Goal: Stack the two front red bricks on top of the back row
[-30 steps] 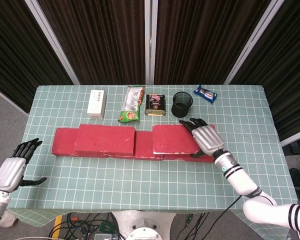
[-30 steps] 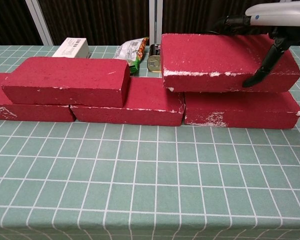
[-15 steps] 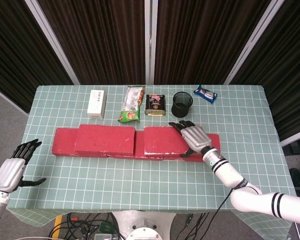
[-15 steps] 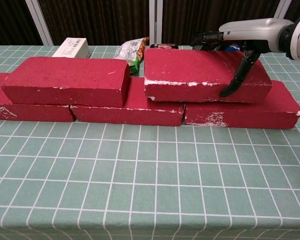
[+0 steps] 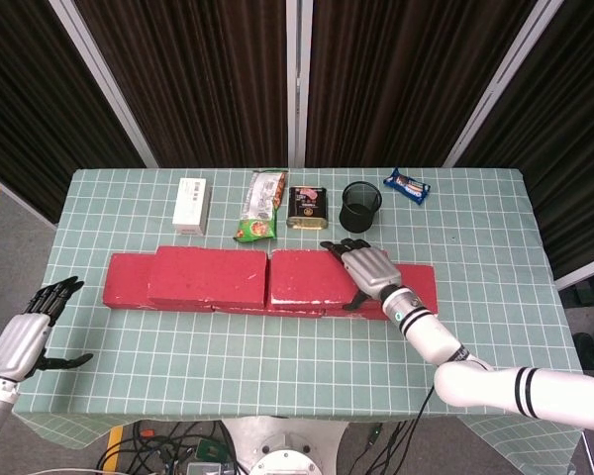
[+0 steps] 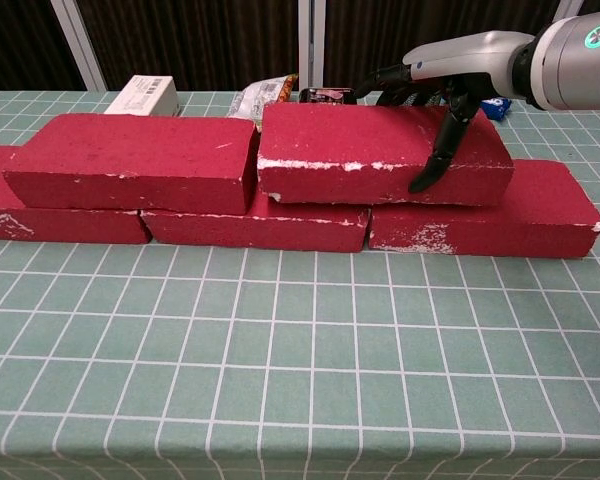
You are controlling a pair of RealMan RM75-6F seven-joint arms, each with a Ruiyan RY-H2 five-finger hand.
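Three red bricks form the bottom row: left (image 6: 40,222), middle (image 6: 260,225) and right (image 6: 500,215). One more lies on top, and another is held just above the row. The upper left brick (image 5: 208,275) (image 6: 130,160) rests free. My right hand (image 5: 364,269) (image 6: 448,88) grips the upper right brick (image 5: 305,275) (image 6: 350,155), with fingers over its back edge and the thumb on its front face. That brick's left end is nearly against the upper left brick. My left hand (image 5: 25,338) hangs off the table's front left corner, holding nothing, fingers apart; the chest view does not show it.
Behind the bricks stand a white box (image 5: 191,205), a snack bag (image 5: 260,208), a dark tin (image 5: 308,208), a black mesh cup (image 5: 360,206) and a blue packet (image 5: 406,185). The green gridded table (image 5: 277,356) stretches in front of the bricks.
My right hand has carried the upper right brick leftward above the bottom row until it nearly meets the upper left brick. The left hand has stayed put.
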